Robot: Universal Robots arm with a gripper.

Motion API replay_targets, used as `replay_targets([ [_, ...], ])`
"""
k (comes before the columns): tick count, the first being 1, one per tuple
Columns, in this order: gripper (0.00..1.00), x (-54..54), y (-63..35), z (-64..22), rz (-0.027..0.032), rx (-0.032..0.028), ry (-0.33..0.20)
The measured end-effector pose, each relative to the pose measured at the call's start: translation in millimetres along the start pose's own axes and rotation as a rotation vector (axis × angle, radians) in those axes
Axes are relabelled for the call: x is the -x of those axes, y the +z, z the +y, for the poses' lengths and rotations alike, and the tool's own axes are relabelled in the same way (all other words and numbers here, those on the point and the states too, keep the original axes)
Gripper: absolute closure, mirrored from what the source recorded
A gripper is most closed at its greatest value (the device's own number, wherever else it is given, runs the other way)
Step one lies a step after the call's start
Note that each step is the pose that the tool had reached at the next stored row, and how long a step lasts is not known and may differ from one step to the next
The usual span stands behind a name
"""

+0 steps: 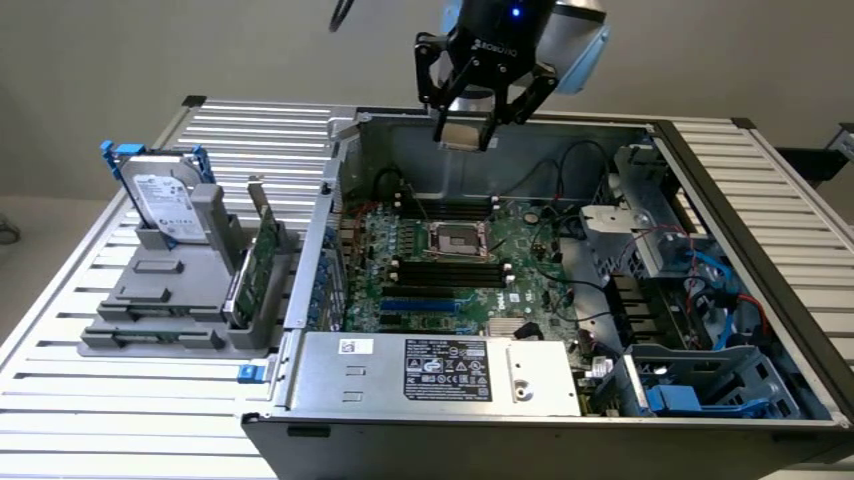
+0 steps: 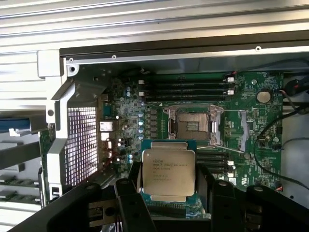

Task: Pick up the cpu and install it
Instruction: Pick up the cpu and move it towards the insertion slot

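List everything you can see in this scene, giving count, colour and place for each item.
computer case: one, dark grey, open, on the table
motherboard: one, green, inside the case
socket: one, dark metal frame, middle of the motherboard
power supply: one, silver with a black label, at the case's near edge
hard drive: one, silver with a blue bracket, upright in the holder
holder: one, grey, on the table at the exterior view's left of the case
table: one, silver, slatted, under everything
cpu: one, silver-grey, gripped in the tool above the case
tool: one, black, closed on the cpu
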State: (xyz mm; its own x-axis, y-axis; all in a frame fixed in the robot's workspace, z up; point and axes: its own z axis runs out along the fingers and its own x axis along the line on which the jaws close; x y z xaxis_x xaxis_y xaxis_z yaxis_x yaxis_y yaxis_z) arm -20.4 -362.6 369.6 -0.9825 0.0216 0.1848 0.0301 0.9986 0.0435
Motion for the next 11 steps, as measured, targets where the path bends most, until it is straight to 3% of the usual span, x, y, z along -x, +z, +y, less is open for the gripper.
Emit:
replay_targets([
  [4,0.45,7.8,0.6,6.3,-0.0018,0.0000,0.000],
  [6,0.45,10.4,1.0,11.4,-0.0056,0.0002,0.000],
  [11,0.45,11.7,3.4,25.8,-0.0292,-0.0010,-0.001],
])
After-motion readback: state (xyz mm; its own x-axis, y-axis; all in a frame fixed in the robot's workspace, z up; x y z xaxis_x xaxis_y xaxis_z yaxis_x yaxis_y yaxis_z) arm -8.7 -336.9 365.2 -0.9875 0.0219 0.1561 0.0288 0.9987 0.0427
